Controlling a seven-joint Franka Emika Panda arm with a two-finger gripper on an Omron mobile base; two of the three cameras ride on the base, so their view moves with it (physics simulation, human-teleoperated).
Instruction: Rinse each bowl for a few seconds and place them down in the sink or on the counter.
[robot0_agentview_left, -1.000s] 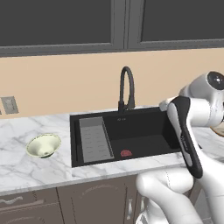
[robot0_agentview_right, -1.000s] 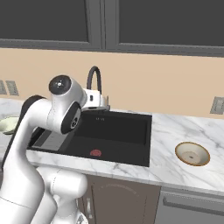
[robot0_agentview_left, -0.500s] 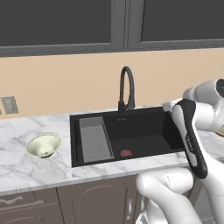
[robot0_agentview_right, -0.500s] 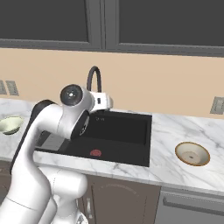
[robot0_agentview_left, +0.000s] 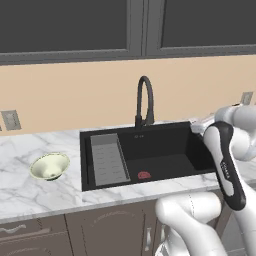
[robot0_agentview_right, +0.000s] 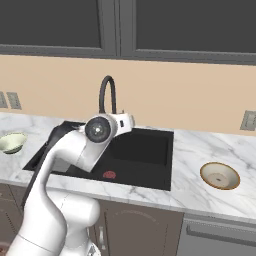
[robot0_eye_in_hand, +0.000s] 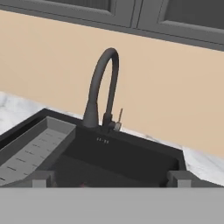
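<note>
The large black rectangular sink (robot0_agentview_left: 150, 155) holds a grey ribbed rack (robot0_agentview_left: 107, 159); the gripper (robot0_eye_in_hand: 107, 178) spread wide, empty, above it.

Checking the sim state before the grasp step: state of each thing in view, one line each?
cream-green bowl: upright on the counter left of the sink, not held.
beige bowl: upright on the counter right of the sink, not held.
sink: no bowl in it; grey rack at its left end, red drain uncovered.
faucet: no water visible.
gripper: open, holding nothing, facing the faucet.
</note>
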